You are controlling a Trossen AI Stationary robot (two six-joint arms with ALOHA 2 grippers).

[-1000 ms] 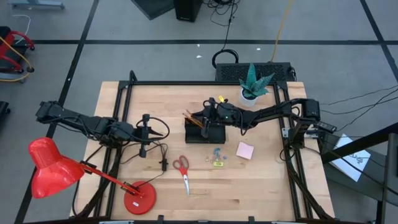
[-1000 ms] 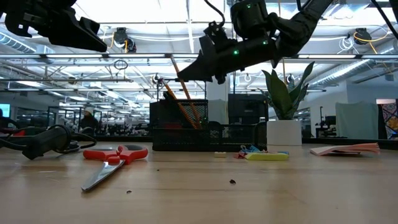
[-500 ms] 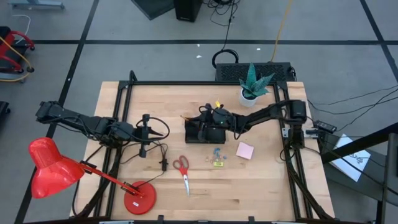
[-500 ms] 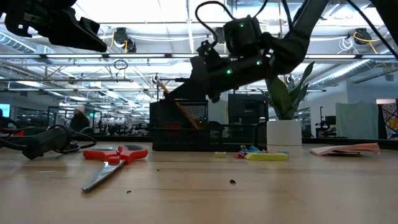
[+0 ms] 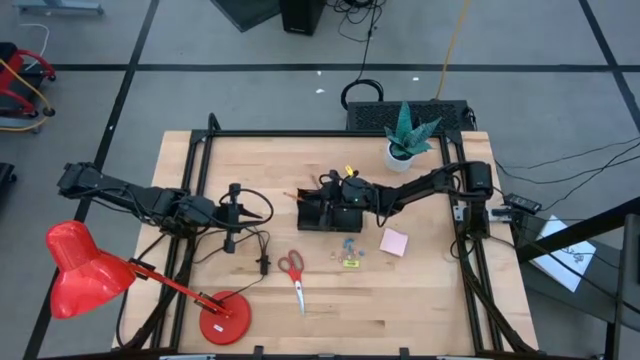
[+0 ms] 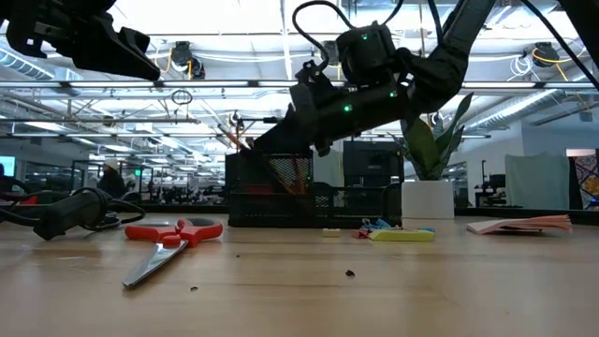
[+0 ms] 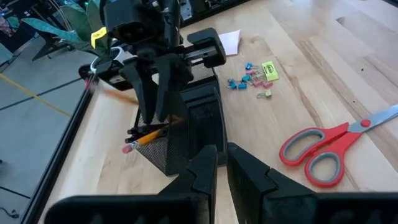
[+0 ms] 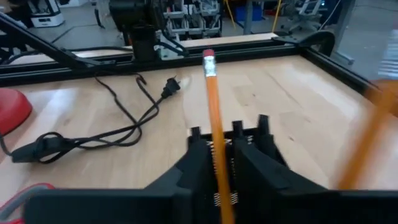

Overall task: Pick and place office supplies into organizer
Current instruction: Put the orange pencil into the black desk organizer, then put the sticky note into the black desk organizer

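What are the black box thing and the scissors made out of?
The organizer looks like black metal mesh: its wall shows a fine see-through grid with a matte finish, though coated plastic cannot be ruled out. The scissors seem to have glossy red plastic handles and shiny grey blades, probably steel. The table looks like pale wood, with visible plank lines and grain.

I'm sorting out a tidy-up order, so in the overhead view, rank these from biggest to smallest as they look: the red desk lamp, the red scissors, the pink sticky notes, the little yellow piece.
1. Red desk lamp, by far the largest.
2. Red scissors.
3. Pink sticky notes, smaller than the scissors.
4. Yellow piece, the smallest.
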